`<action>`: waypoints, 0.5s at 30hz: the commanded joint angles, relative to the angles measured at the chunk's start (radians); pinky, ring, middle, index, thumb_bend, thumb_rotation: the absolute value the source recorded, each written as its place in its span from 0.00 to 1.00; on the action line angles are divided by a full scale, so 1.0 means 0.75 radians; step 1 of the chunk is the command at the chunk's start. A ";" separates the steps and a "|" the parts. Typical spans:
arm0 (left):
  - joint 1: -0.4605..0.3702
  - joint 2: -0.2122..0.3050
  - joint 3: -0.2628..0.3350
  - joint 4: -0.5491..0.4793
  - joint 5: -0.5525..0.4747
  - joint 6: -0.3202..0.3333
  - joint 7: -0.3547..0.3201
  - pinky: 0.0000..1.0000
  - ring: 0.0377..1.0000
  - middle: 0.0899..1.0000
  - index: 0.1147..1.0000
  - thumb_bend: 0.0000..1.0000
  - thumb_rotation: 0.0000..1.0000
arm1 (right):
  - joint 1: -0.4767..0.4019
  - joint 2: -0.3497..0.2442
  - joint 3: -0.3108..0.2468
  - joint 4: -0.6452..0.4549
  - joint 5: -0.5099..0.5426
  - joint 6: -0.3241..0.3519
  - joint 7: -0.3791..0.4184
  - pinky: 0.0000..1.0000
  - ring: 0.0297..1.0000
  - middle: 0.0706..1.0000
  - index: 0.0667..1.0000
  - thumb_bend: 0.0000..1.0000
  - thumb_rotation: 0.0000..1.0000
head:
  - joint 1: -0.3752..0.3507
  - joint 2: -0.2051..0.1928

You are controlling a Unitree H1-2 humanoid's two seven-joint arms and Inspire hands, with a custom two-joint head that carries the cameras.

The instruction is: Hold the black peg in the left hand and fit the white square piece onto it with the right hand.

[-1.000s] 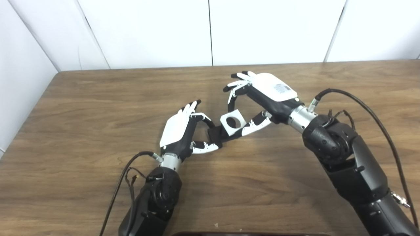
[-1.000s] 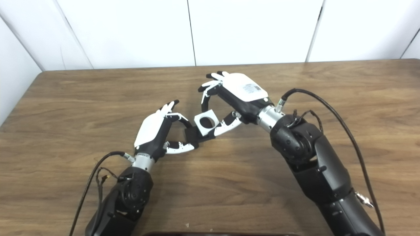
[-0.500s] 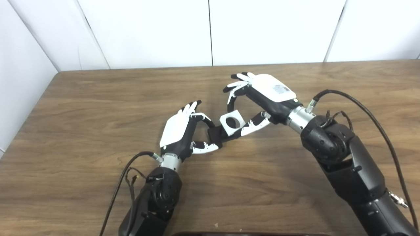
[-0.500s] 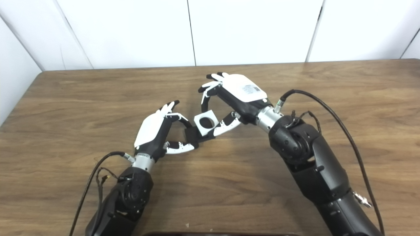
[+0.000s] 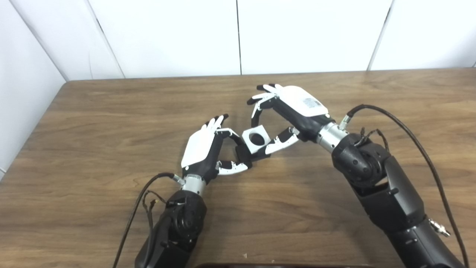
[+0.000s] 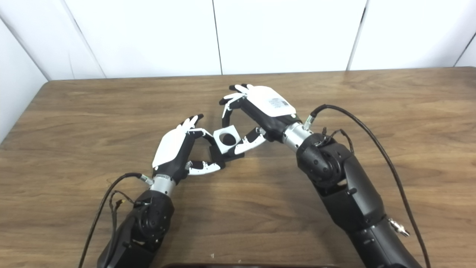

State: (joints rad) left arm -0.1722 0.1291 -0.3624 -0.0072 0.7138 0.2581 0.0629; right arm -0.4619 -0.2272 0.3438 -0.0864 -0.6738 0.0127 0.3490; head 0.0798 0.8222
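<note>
No containers, just a wood table (image 5: 111, 123). Left hand (image 5: 208, 149) pinches the black peg (image 5: 241, 153) between thumb and a curled finger, other fingers stretched toward 12 o'clock. Peg sits at 3 o'clock of the left palm, mid-table. Right hand (image 5: 286, 111) grips the white square piece (image 5: 255, 139) between thumb below and a bent finger above, remaining fingers spread. Piece lies at 8 o'clock of the right palm, tilted, its round hole facing the camera, and touches or overlaps the peg's 1 o'clock side. Most of the peg is hidden behind the piece and the fingers; cannot tell whether the peg has entered the hole. Both arms are cut off at the bottom edge.
</note>
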 commanded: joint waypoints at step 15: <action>0.027 0.019 -0.021 0.036 0.038 0.039 -0.045 1.00 1.00 0.98 0.43 0.52 0.08 | -0.040 0.009 -0.002 0.026 0.000 -0.039 -0.068 1.00 0.95 0.80 0.44 0.52 0.14 | -0.013 0.012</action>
State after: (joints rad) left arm -0.1722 0.1292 -0.3631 -0.0074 0.7138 0.2586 0.0630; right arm -0.4601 -0.2200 0.3472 -0.0562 -0.6746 0.0114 0.3307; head 0.0691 0.8299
